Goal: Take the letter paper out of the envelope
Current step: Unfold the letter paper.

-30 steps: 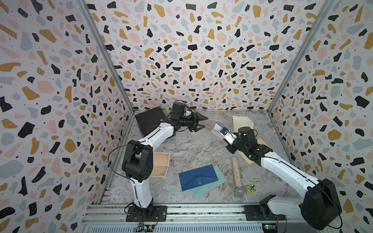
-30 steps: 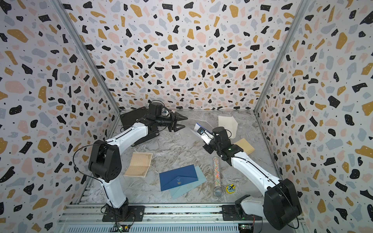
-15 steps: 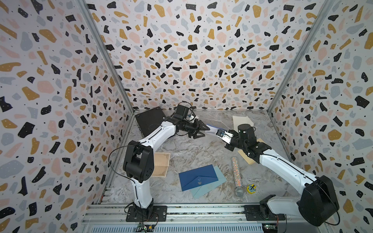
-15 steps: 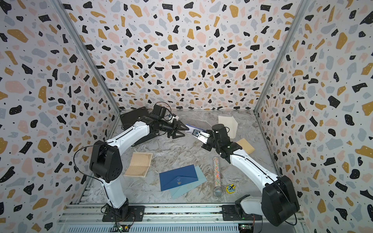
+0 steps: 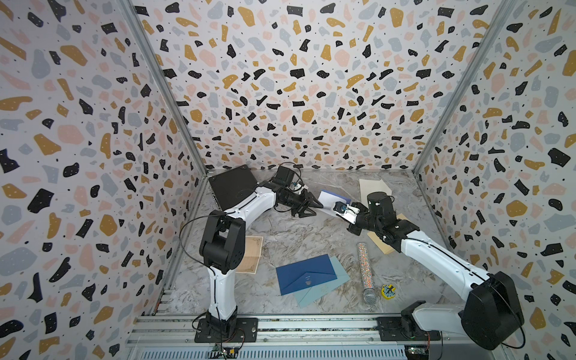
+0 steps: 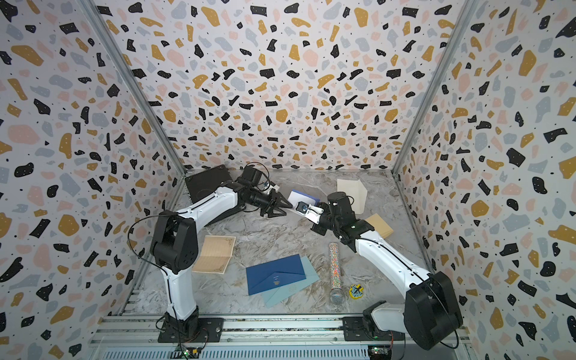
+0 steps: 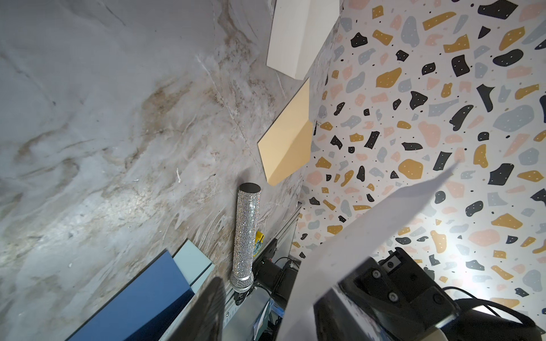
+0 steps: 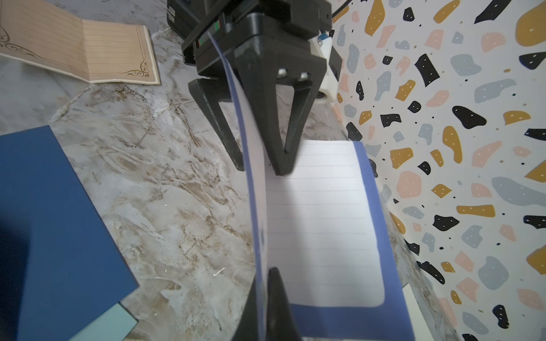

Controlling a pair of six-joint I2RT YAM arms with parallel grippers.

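Above the rear table [image 8: 177, 192], right gripper [image 8: 266, 279] clamps the folded letter paper [image 8: 319, 221]; left gripper [image 8: 260, 169] straddles one leaf, jaws apart. Opposed pulling may tear it.

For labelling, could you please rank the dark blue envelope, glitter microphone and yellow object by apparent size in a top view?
Largest to smallest:
1. dark blue envelope
2. glitter microphone
3. yellow object

You have bare marble tabletop [image 5: 299, 237] open at the centre. Toward the front rail [image 5: 280, 324] the dark blue envelope [image 5: 307, 274] and glitter microphone [image 5: 365, 271] lie in the way. The raised letter paper [image 5: 331, 198] bars the back middle; a black panel [image 5: 232, 188] and cream envelope [image 5: 372, 190] fill the back corners.
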